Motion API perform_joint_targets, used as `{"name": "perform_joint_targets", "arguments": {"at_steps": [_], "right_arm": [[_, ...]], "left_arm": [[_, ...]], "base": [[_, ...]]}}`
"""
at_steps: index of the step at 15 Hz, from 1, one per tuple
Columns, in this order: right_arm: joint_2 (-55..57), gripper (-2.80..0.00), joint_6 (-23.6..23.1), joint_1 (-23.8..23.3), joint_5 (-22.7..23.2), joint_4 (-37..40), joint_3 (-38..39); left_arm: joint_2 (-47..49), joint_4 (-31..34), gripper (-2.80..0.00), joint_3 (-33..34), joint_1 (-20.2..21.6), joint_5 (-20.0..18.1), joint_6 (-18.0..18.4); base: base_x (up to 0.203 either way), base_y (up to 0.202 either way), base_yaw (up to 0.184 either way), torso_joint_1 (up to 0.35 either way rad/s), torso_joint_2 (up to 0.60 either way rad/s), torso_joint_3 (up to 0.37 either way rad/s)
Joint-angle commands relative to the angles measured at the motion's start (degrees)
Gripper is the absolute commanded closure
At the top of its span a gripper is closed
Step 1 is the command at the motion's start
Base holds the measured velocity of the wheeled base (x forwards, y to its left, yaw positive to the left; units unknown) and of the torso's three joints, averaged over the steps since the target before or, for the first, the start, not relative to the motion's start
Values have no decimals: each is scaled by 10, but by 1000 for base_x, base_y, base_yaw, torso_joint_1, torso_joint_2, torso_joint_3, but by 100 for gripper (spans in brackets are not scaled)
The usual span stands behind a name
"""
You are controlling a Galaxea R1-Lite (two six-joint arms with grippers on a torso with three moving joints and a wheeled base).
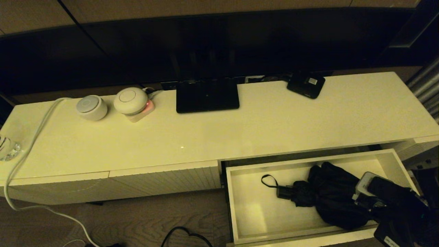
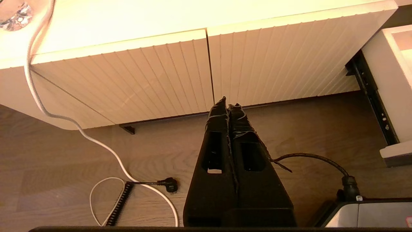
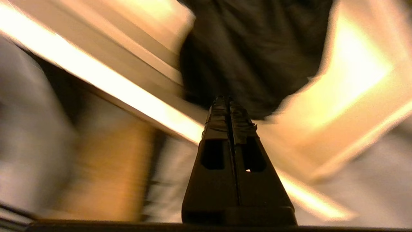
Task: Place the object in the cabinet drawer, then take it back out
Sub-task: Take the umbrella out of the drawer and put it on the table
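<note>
The black folding umbrella point(image 1: 329, 195) lies inside the open cabinet drawer point(image 1: 233, 206), just in front of the right claw point(image 3: 229, 100), whose fingers are pressed together and empty. The left claw point(image 2: 228, 102), also closed, hangs before the ribbed cabinet fronts point(image 2: 276, 64).

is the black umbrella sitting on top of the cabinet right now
No, the head view shows the folding umbrella lying inside the open cabinet drawer, below the cabinet top.

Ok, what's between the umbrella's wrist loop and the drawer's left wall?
Nothing: in the head view that stretch of the drawer floor is bare between the umbrella loop and the left wall.
</note>
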Motion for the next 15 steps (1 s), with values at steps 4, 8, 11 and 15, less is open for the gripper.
{"name": "perform_joint_targets", "arguments": {"at_steps": [4, 8, 11, 15], "right_arm": [[36, 0, -342, -58, 23, -3, -26], [51, 0, -456, -60, 67, 67, -50], [73, 0, -454, -61, 90, 108, -66], [96, 0, -459, -63, 96, 100, -72]], "left_arm": [[0, 0, 0, 2, 0, 0, 0], [0, 0, 0, 2, 0, 0, 0], [0, 0, 0, 2, 0, 0, 0], [0, 0, 0, 2, 0, 0, 0]], "base": [[0, 0, 0, 0, 0, 0], [0, 0, 0, 0, 0, 0], [0, 0, 0, 0, 0, 0], [0, 0, 0, 0, 0, 0]]}}
